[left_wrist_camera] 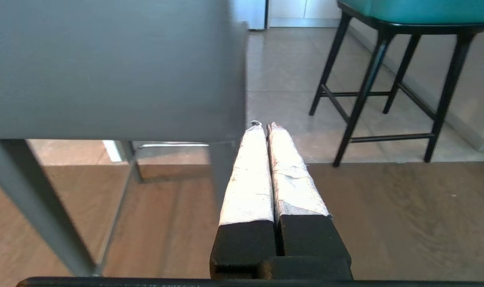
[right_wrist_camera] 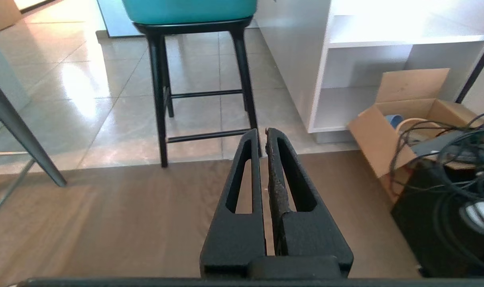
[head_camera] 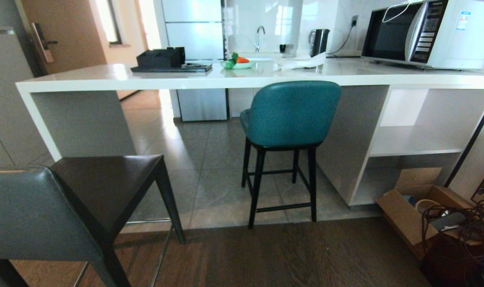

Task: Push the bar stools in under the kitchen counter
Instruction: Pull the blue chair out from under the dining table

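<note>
From the head view, the long white speckled stone tabletop [head_camera: 106,77] of the kitchen counter runs across the upper part of the scene, with a white slab end panel at its left end and open white shelves [head_camera: 417,147] under its right end. The teal leather bar stool with a rounded back and thin black legs [head_camera: 288,119] stands on the grey tiles close to the counter, its back about level with the tabletop's front edge. The dark grey leather bar stool with a boxy low back and square dark legs [head_camera: 66,199] stands nearest the robot at lower left, well apart from the counter, its legs at the seam between tile and wooden floor. On the tabletop lie a black tray with a black box [head_camera: 166,61], a green plate of toy vegetables [head_camera: 237,63] and a white microwave oven [head_camera: 429,34]; an open cardboard box [head_camera: 409,215] sits on the floor at right. Neither arm shows here. In the left wrist view, the left pincer [left_wrist_camera: 264,126], its fingers wrapped in white tape, is clenched on nothing, just beside the grey stool's back. In the right wrist view, the black right pincer [right_wrist_camera: 262,133] is likewise pressed together and empty, above the wooden floor and pointing toward the teal stool's legs.
</note>
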